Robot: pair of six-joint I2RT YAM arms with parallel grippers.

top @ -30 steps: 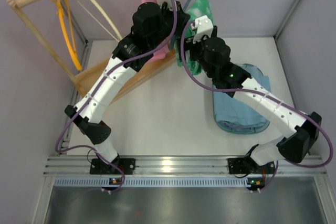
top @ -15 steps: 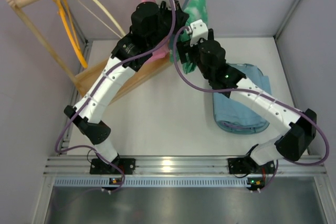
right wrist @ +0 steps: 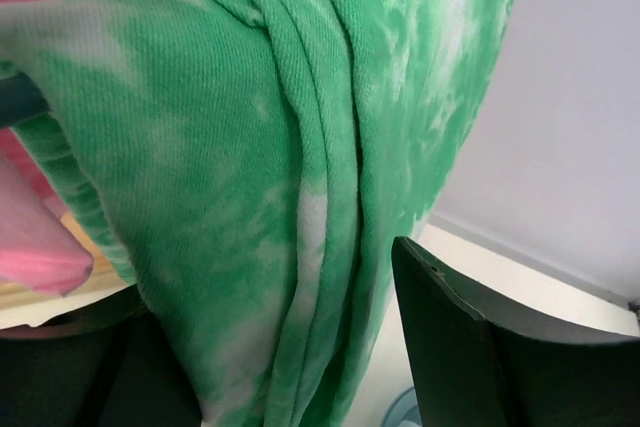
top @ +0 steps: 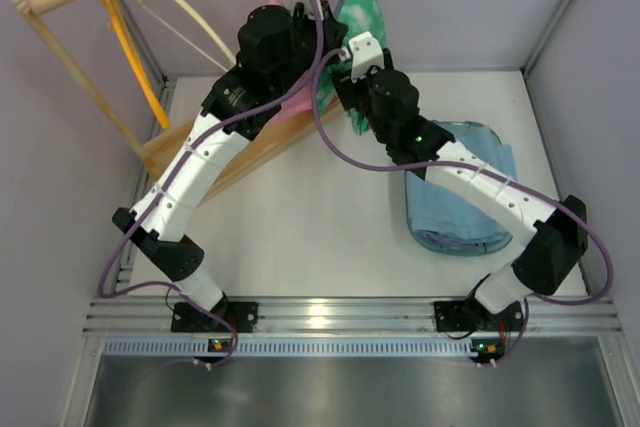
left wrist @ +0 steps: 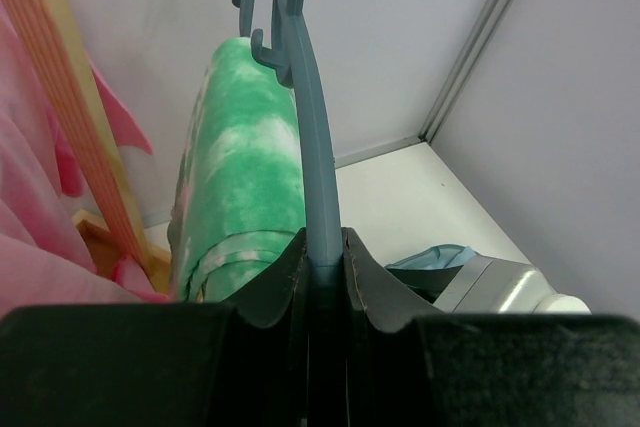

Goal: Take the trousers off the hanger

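Trousers [left wrist: 240, 167] drape over the hanger [left wrist: 312, 127], its bar hidden by cloth. Left pincer [left wrist: 322, 257] is clamped on the hanger's stem; right pincer [right wrist: 280, 347] stands apart around the folds, one finger half-covered.

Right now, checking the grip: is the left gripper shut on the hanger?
Yes, the left gripper is clamped tight on the hanger's blue stem.

the left arm [top: 190, 172] and right arm [top: 495, 192] have white links dotted with small dark screws, joined by bulky black motor housings. a purple cable [top: 118, 247] loops along each. the right arm shows a green light [top: 413, 137]. white camera blocks [top: 362, 48] cap the wrists. the left gripper [left wrist: 322, 247] has matte dark fingers [left wrist: 262, 292] with pale worn edges.
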